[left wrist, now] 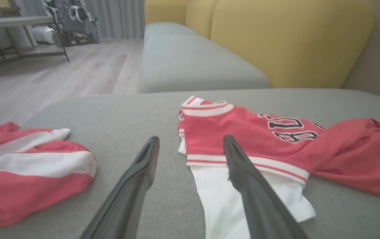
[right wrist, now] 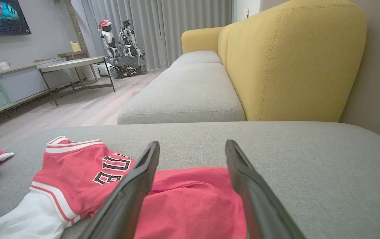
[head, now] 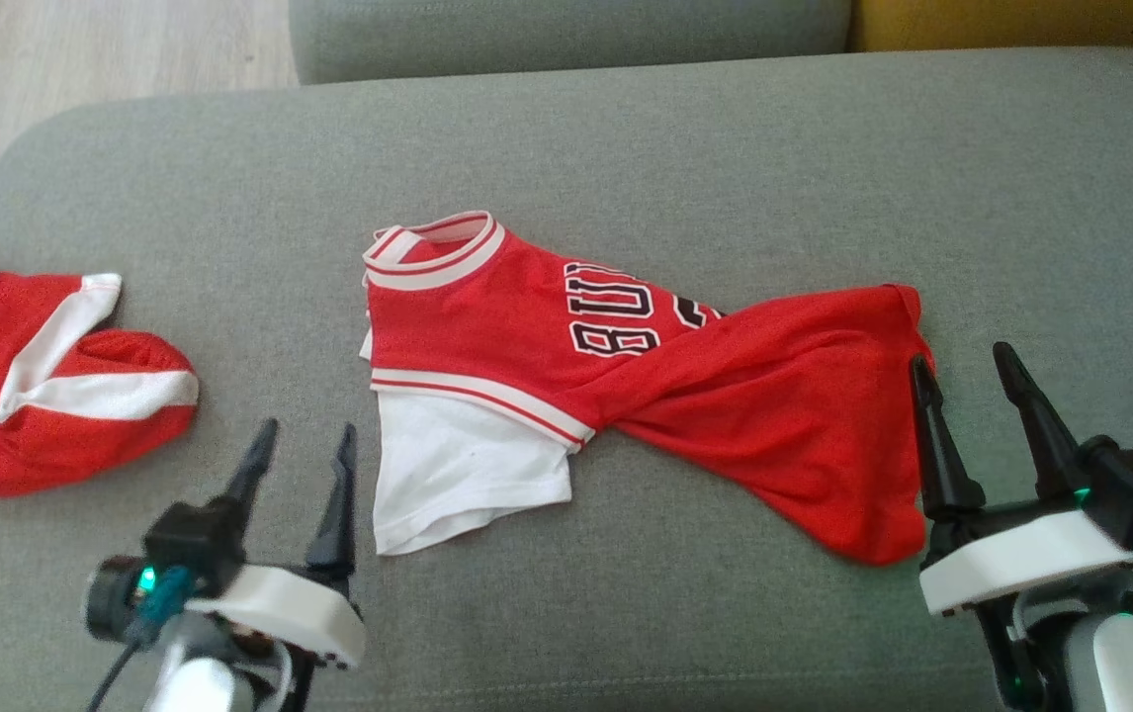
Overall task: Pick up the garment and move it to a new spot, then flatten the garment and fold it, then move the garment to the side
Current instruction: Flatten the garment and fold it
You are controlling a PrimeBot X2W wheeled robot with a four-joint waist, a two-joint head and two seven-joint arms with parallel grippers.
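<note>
One jersey [head: 487,316] lies mid grey cushion [head: 725,148], twisted; red fold hides part of its lettering from you. Left gripper [head: 309,428] spread, empty, beside white part. Right gripper [head: 959,356] spread, empty, at red end. Second red garment [head: 52,386] cut off at head view's left edge.

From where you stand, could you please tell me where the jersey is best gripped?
Probably two-handed from the near edge: the jersey lies sideways and twisted mid-body. The open right end effector faces the loose red hem; the open left end effector faces the white sleeve, which lies flat and free.
</note>
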